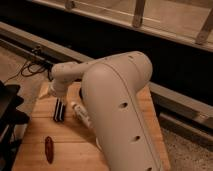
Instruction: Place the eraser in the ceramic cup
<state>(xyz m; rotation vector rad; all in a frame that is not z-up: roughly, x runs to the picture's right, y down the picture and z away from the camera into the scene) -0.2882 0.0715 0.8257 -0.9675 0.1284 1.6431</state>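
The eraser [59, 110], a flat black block with a pale stripe, lies on the wooden table [35, 135] at its left side. My gripper [55, 95] hangs at the end of the white arm [115, 100], just above the eraser's far end. The ceramic cup is hidden, with the arm's bulk covering the middle and back of the table.
A white tube [80, 114] lies just right of the eraser, partly under the arm. A small reddish-brown object [48, 148] lies near the table's front left. A black stand [10, 107] is off the left edge. Cables [32, 65] lie on the floor behind.
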